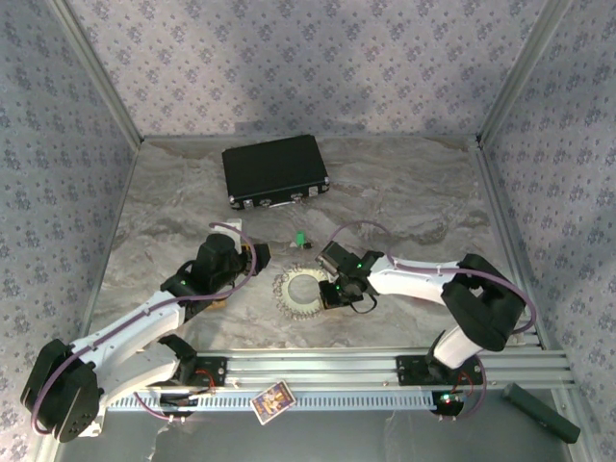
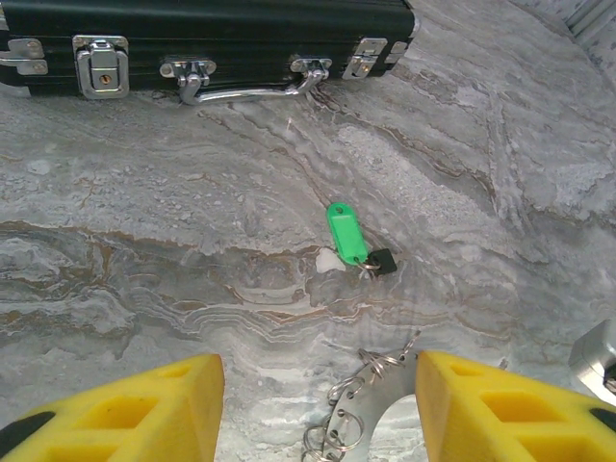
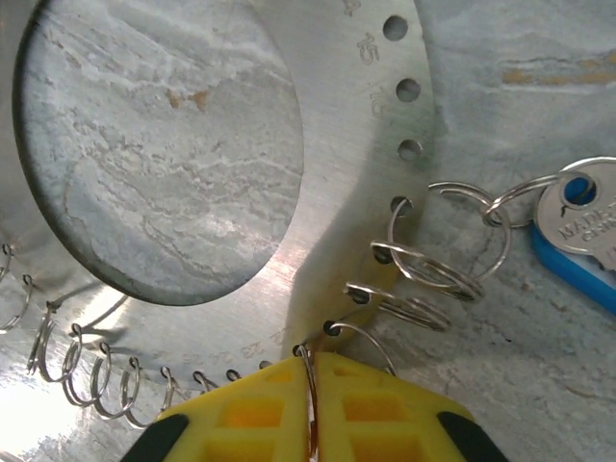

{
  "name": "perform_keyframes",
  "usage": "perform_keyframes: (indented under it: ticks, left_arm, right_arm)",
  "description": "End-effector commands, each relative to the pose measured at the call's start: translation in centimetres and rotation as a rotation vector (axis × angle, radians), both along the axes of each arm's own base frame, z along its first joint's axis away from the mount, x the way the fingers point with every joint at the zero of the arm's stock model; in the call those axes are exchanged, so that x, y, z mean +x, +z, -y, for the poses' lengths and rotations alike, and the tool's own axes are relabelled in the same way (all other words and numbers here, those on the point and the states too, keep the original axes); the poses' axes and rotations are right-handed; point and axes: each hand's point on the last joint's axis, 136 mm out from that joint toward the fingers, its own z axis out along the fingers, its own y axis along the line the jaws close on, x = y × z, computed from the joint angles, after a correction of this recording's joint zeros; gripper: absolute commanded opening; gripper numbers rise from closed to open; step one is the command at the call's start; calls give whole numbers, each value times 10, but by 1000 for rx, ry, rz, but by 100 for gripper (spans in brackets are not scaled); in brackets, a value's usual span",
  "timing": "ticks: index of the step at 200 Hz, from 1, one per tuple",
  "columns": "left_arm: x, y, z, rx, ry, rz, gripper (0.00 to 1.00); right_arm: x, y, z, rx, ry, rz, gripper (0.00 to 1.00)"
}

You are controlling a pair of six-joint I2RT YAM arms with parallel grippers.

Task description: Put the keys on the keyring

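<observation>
Currently the right gripper [image 3: 310,371] is pinched shut on one small loop at the keyring [image 3: 337,192] rim. The blue key [image 3: 577,226] is linked to a loop further along. The green key [image 2: 346,231] lies loose on the table [image 2: 144,241], beyond the keyring toward the black case [image 2: 192,29], its long axis running roughly caseward. The left gripper [image 2: 320,375], jaws apart and empty, looks nearer to it.

Green key [image 1: 301,238] between keyring [image 1: 287,293] and black case [image 1: 275,171] (all apart)

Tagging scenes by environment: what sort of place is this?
Probably a lab robot test cell, not a home: patterned backdrop walls on metal framing, a marble-look tabletop, and two arms bolted to an aluminium rail.
</observation>
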Motion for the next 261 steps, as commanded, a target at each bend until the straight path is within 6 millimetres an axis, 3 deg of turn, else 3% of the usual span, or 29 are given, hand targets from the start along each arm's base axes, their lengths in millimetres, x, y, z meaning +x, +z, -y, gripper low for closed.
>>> perform_keyframes:
  ticks: [1, 46, 104, 149, 180, 219, 261]
  left_arm:
    - [-1, 7, -1, 8, -7, 32, 54]
    - [-1, 19, 1, 8, -25, 68, 54]
    - [-11, 68, -2, 40, -118, 290, 54]
    - [-21, 79, 5, 83, -222, 368, 52]
    - [-33, 86, 22, 99, -371, 424, 48]
    - [-50, 78, 44, 84, -545, 429, 41]
    - [-86, 60, 80, 75, -794, 482, 37]
  right_arm:
    - [4, 2, 7, -53, -13, 15, 3]
    - [12, 33, 0, -34, 67, 140, 0]
    - [25, 104, -18, 46, 309, 457, 0]
    - [25, 155, -43, 201, 560, 687, 0]
    - [16, 189, -53, 335, 726, 822, 0]
    - [2, 206, -54, 435, 876, 914, 0]
    - [-5, 210, -55, 481, 942, 916, 0]
